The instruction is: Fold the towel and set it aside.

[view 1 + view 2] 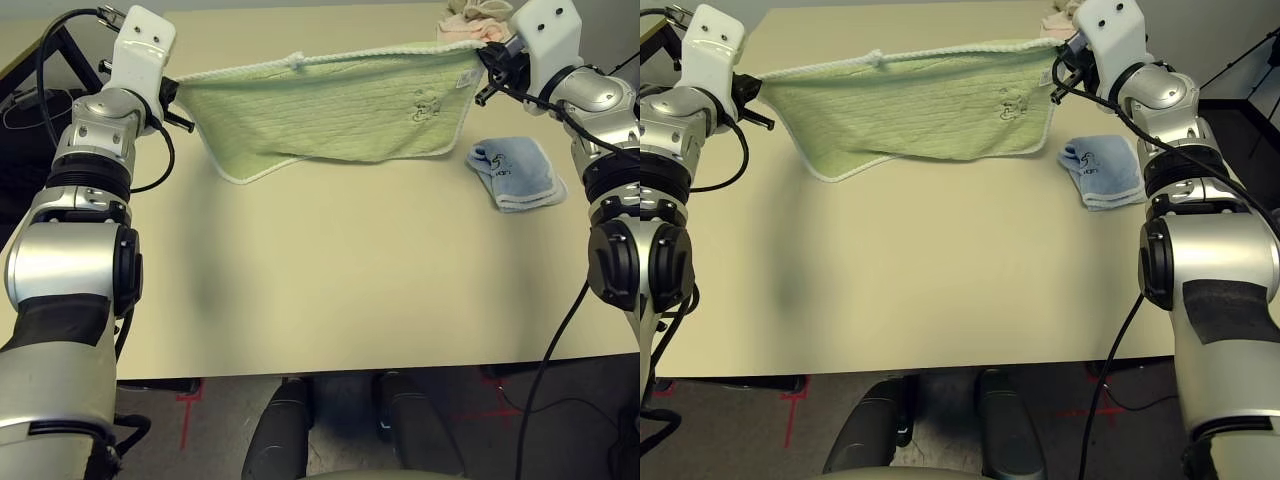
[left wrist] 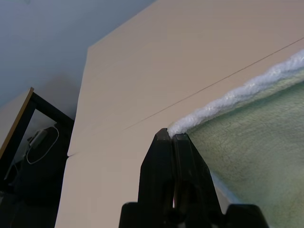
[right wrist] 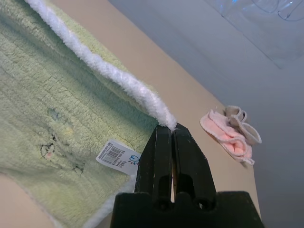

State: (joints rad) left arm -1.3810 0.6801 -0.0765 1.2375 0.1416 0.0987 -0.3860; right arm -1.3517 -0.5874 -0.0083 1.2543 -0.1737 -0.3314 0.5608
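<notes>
So far the light green terry towel with white stitched edging [image 1: 330, 115] hangs in the air above the far half of the beige tabletop [image 1: 330, 290], stretched by its top edge between the two arms; its lower edge droops towards the table, lower at the left, and whether it brushes the surface I cannot tell. The left gripper [image 2: 173, 137] has its black fingers pressed together on the towel's left top corner, pinching the white edging, and the right gripper [image 3: 170, 129] is likewise clamped tight on the right top corner, just above the small white barcode label [image 3: 118, 156]. By my reading the cloth already looks doubled once, though that is hard to confirm from here. What is left, I judge, is to lay it down, fold it again and put it to one side, perhaps near the folded pale blue towel [image 1: 515, 172] lying on the table at the right or the crumpled pink cloth [image 3: 230, 133] at the far right corner
</notes>
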